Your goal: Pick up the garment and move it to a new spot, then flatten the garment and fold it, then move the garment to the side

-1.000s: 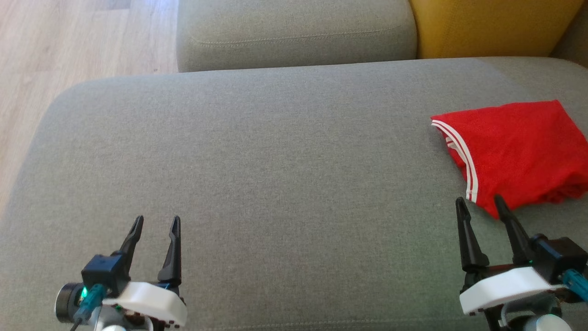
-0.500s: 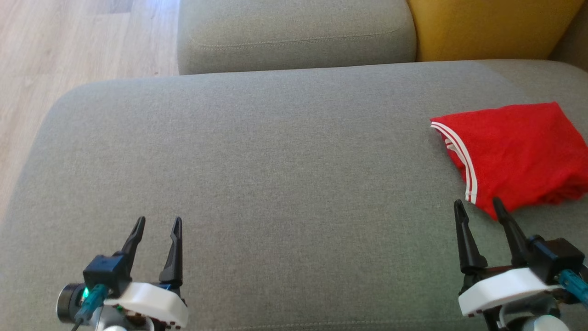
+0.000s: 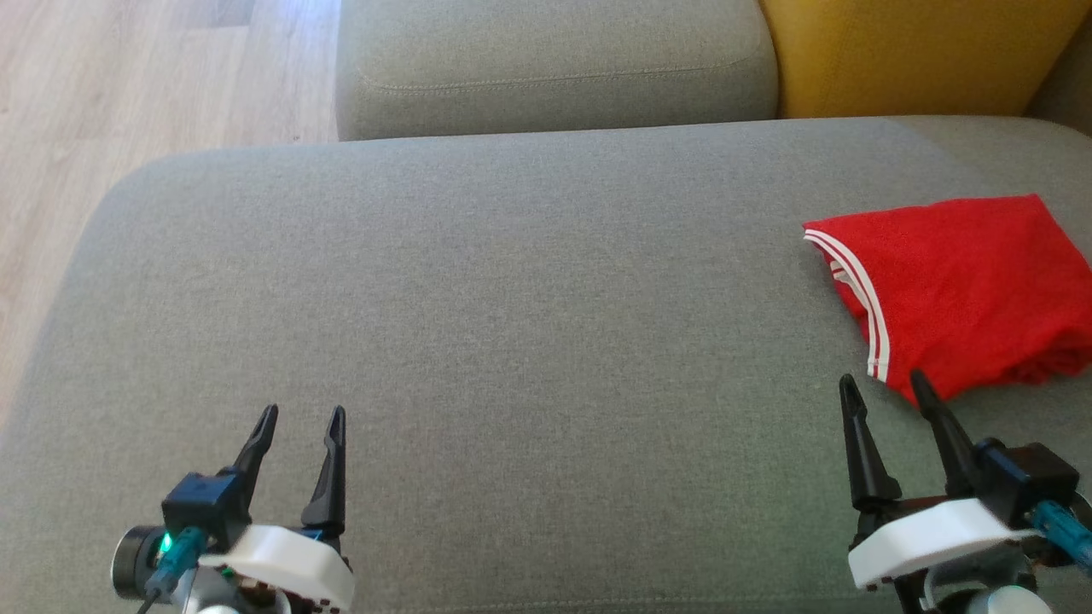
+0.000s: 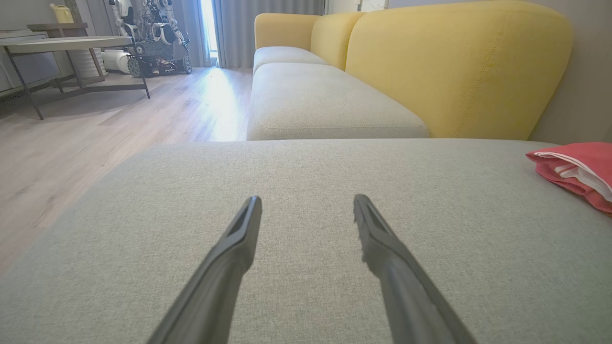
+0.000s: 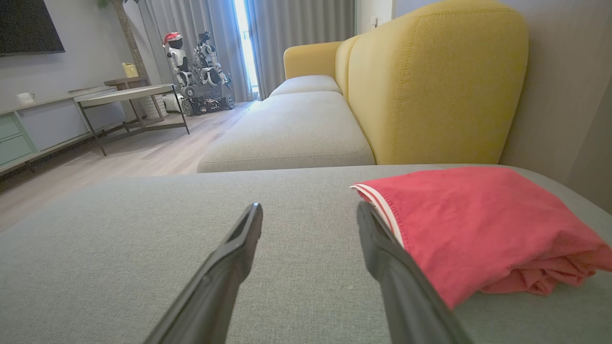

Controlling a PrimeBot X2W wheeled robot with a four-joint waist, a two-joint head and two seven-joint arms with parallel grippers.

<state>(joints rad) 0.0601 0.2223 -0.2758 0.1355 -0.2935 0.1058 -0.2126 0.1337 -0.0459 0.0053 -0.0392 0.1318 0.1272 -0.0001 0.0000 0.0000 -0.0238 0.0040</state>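
- Garment [image 3: 955, 290], red with a white-striped hem, is lying folded at the far right of the grey seat cushion [image 3: 512, 298], in front of the yellow backrest [image 3: 896, 51].
- Right gripper [image 3: 880, 377] is hovering low with jaws spread wide and holding nothing. The garment is lying just ahead and to its right.
- In the right wrist view, the gripper's [image 5: 310, 206] right finger is lining up with the striped hem. I cannot tell whether it is touching.
- The striped hem is running near-to-far. The garment's long axis seems to be running across the cushion, though the frame edge is cutting it off.
- Left gripper [image 3: 304, 409] is also standing wide and empty, well apart from the garment, so the right arm is clearly the nearer one.
- Judgement: folding is looking done. Any final move to the side would be falling to the right arm.
- Versus a second ago, the whole head view is sitting slightly lower, so the camera has moved. Garment and both grippers are keeping the same relation.
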